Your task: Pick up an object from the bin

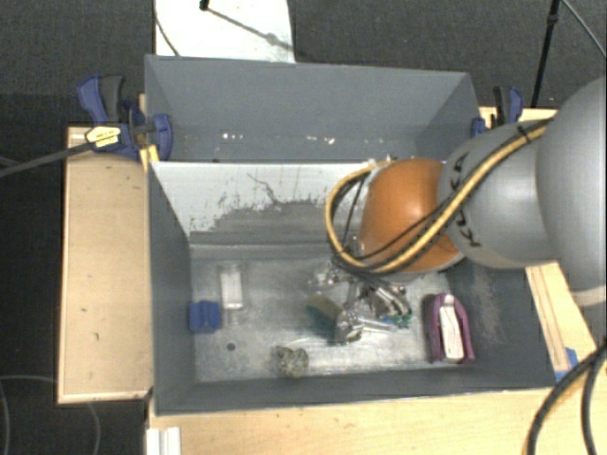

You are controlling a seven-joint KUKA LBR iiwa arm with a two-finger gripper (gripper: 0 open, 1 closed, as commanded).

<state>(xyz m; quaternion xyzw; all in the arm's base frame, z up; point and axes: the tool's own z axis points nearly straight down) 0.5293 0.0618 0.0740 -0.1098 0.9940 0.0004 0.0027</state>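
I've got the pincer [356, 322] down low mid-bin [171, 282], with a dark teal block [324, 317] right against its left side. Honestly can't tell if it's open or closed. A purple-and-white pack [446, 328] lies just right of it, and I can't read anything on it.

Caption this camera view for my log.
Gripper low in the grey bin over a teal thing, purple-and-white object beside it, blue block at left.

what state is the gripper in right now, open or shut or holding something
gripper: cannot be told; it sits low over a dark teal thing near the middle of the bin.
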